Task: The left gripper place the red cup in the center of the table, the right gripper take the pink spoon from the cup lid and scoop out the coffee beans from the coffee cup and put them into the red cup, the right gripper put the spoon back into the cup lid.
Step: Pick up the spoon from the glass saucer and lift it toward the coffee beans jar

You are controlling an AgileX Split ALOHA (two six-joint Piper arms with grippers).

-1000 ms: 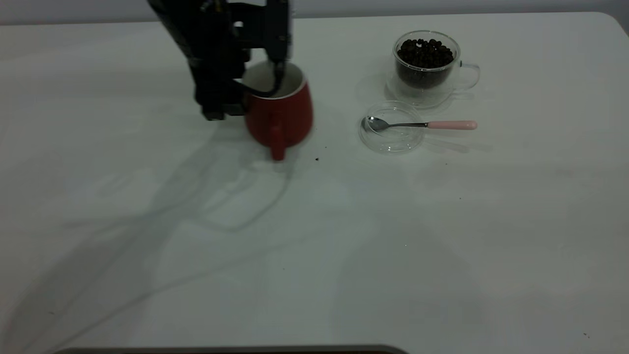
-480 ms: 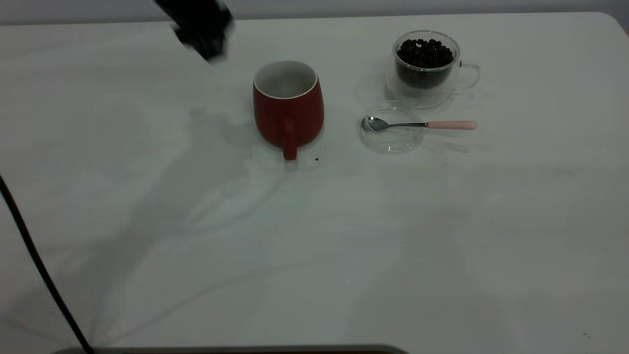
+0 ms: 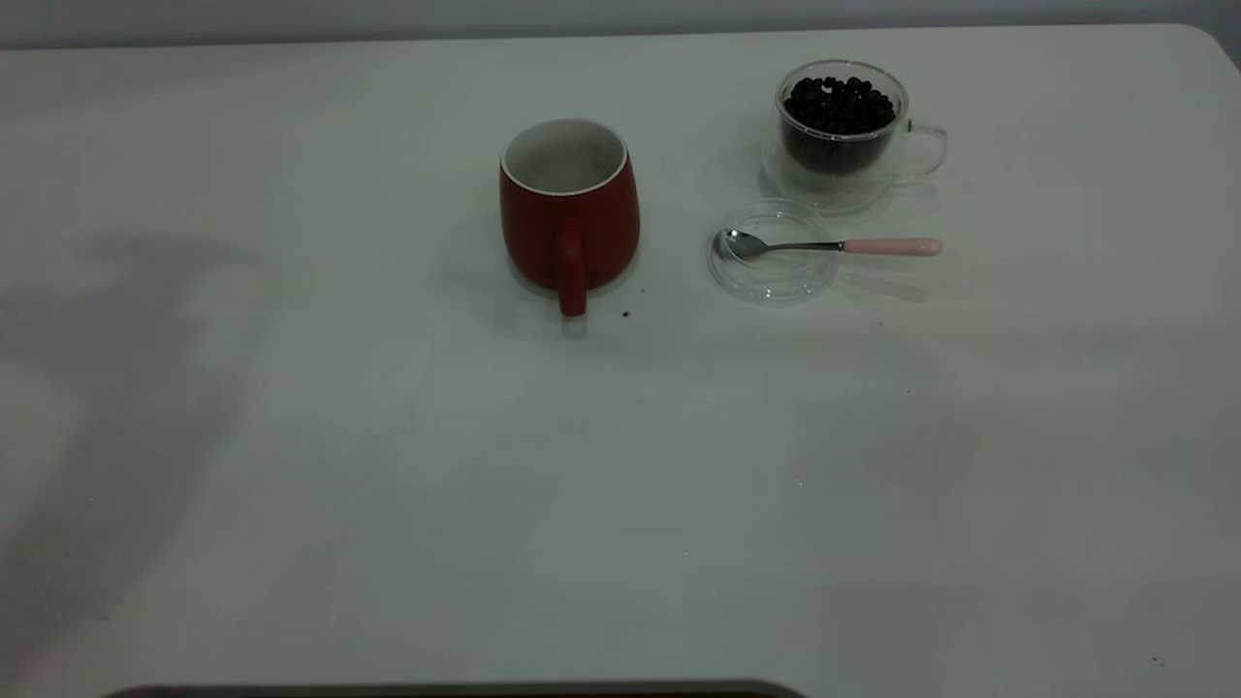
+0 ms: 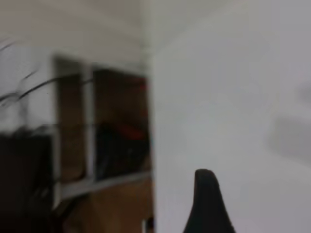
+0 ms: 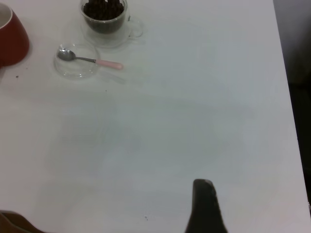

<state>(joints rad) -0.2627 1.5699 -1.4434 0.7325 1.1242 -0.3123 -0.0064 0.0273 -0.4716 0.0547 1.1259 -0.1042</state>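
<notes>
Right gripper (image 5: 204,206) shows only one dark fingertip in its wrist view, high over bare table (image 3: 620,504) and well apart from the spoon; spread of its fingers cannot be told. Left gripper (image 4: 208,201) likewise shows a single fingertip, at the table's edge with a shelf beyond; state cannot be told, and neither arm appears in the exterior view. Red cup (image 3: 569,208) stands upright near the table's middle, handle toward the camera, seemingly empty, so placement looks done. Step in hand, by judgement: right arm fetches the pink spoon (image 3: 834,246). Spoon lies with its bowl inside the cup lid (image 3: 773,251) and its pink handle overhanging the rim on the right, just in front of the coffee cup (image 3: 842,133) of coffee beans (image 3: 839,103). Advice: grip the pink handle outside the lid, fingers across it; descend clear of the glass cup; lift straight so the lid stays put.
</notes>
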